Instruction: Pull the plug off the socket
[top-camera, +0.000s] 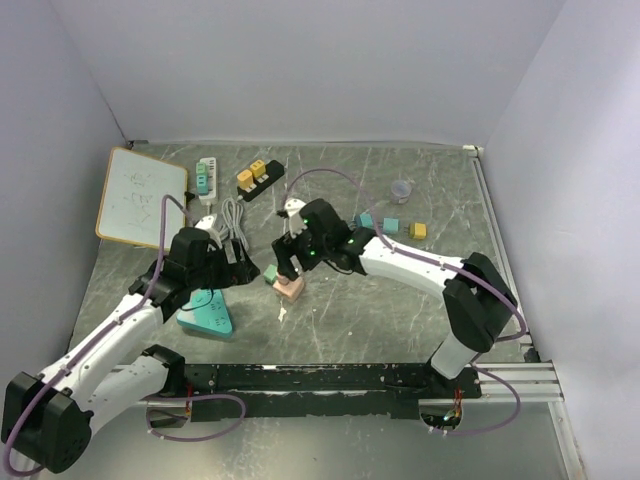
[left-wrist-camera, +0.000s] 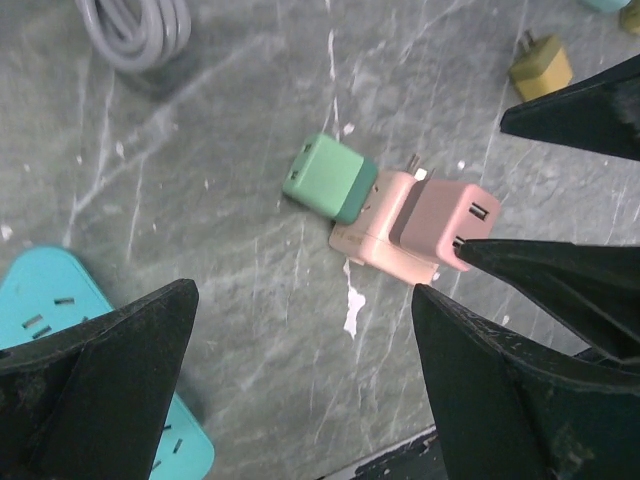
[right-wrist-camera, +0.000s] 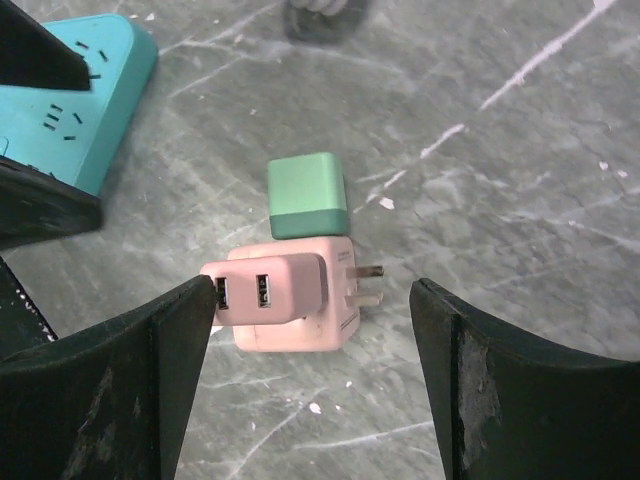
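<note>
The left end effector (left-wrist-camera: 300, 300) and right end effector (right-wrist-camera: 312, 295) both hang open and empty over the pale pink cube socket adapter (right-wrist-camera: 300, 330), which lies mid-desk with a green block plug (right-wrist-camera: 307, 195) seated in one face. It seems best to pin the pink body with one, clamp the green plug squarely with the other, and pull straight. The grey marbled desk (top-camera: 400, 310) looks slick; plain white walls (top-camera: 300, 70) enclose it.

The counter (top-camera: 400, 300) looks like smooth grey-green stone with white veins. The pink socket (right-wrist-camera: 290, 325) and green plug (right-wrist-camera: 307, 195) are smooth, matt plastic; the teal power strip (right-wrist-camera: 90, 90) is slightly glossier plastic. The right claw (right-wrist-camera: 312, 295) has fingers (right-wrist-camera: 100, 400) of black, grainy plastic.
</note>
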